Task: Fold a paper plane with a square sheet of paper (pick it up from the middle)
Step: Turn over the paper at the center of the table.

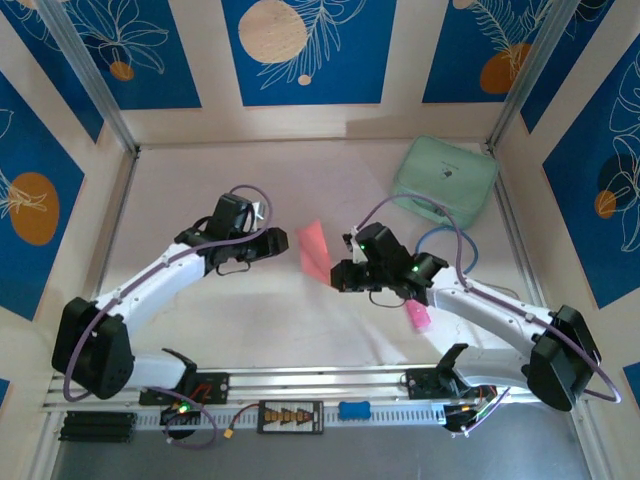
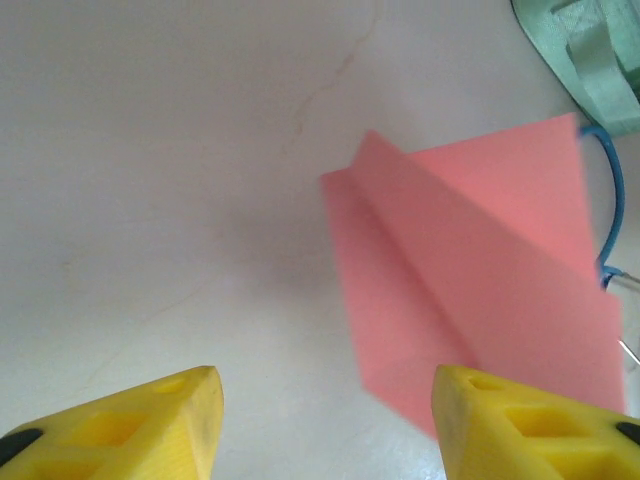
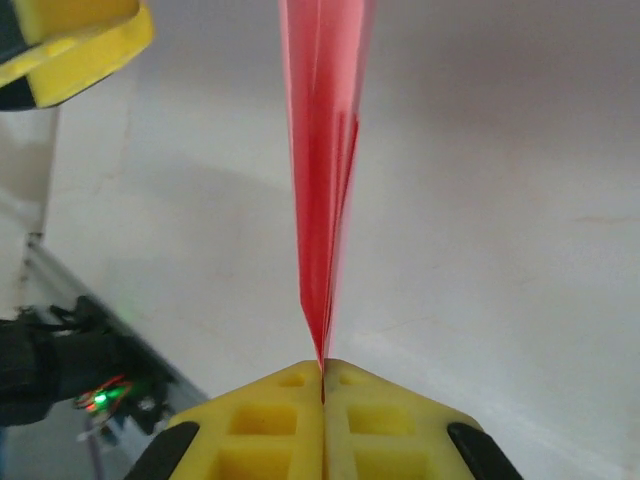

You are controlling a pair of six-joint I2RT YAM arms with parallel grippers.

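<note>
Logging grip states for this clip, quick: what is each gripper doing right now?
Left gripper: open, nothing between its fingers.
Right gripper: closed, pinching the paper plane by one end.

Lighting is even and diffuse from overhead. The white table (image 1: 180,180) reads bright, with a mild glare patch at its near edge. Soft shadows lie beneath both arms. The overhead view is sharp. The wrist views are softer: paper plane (image 3: 320,150) edges smeared, yellow fingertips (image 2: 150,420) out of focus.

The pale table (image 1: 300,325) bears a mint-green case (image 1: 447,178) and pink stick (image 1: 417,316).
</note>
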